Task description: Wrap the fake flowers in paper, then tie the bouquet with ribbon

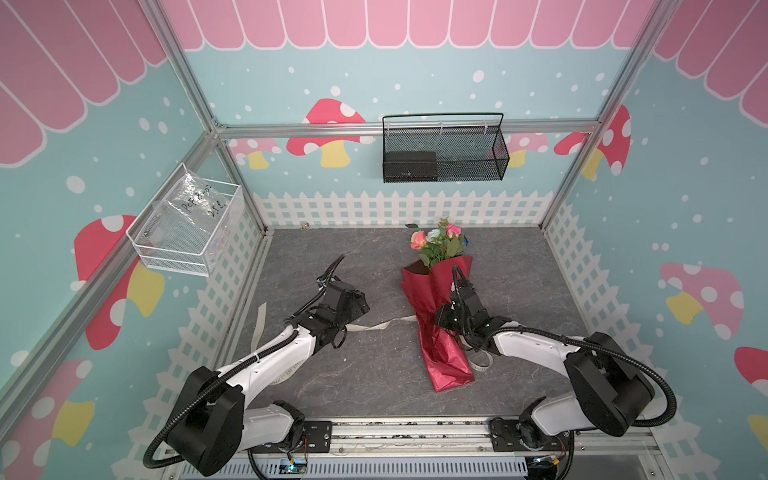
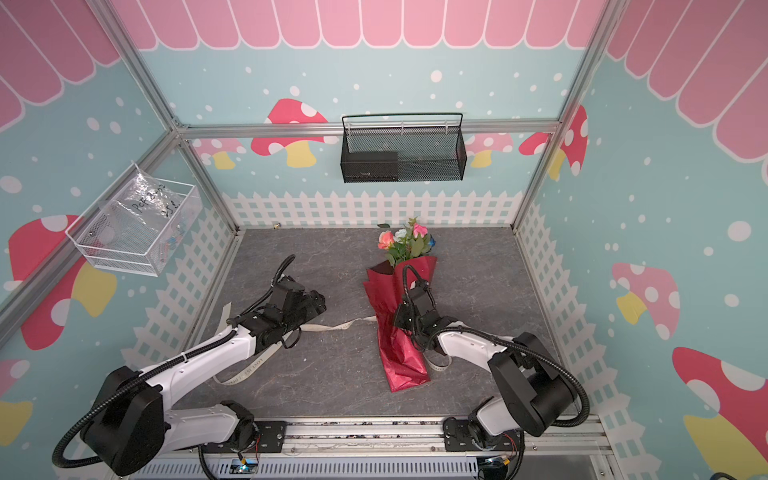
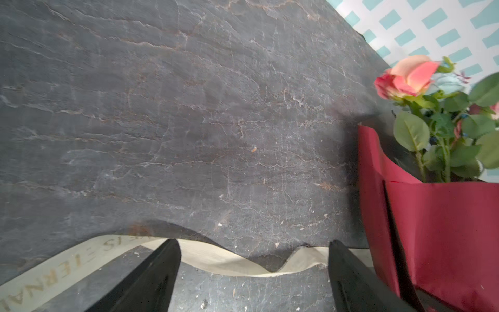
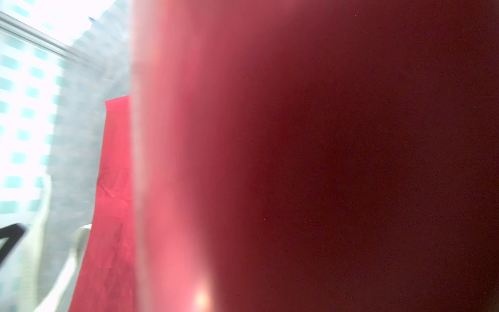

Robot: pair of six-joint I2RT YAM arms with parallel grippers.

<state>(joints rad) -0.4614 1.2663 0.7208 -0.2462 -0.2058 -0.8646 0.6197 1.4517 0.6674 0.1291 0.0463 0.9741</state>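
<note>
Left gripper (image 3: pixel 253 244), jaws apart, over ribbon (image 3: pixel 216 259); bare table (image 1: pixel 374 374) ahead. Right gripper (image 1: pixel 441 319) open wide at bouquet (image 1: pixel 432 291) right edge.

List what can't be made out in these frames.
- right gripper: whatever is between its open fingers is hidden under its own wrist in both top views; the right wrist view is mostly blurred wrapping paper.
- ribbon: its run under the bouquet is covered.
- black basket: the dark box label is too small.

Left tool (image 3: pixel 253 241) spread wide; right tool (image 1: pixel 440 319) open wide.
</note>
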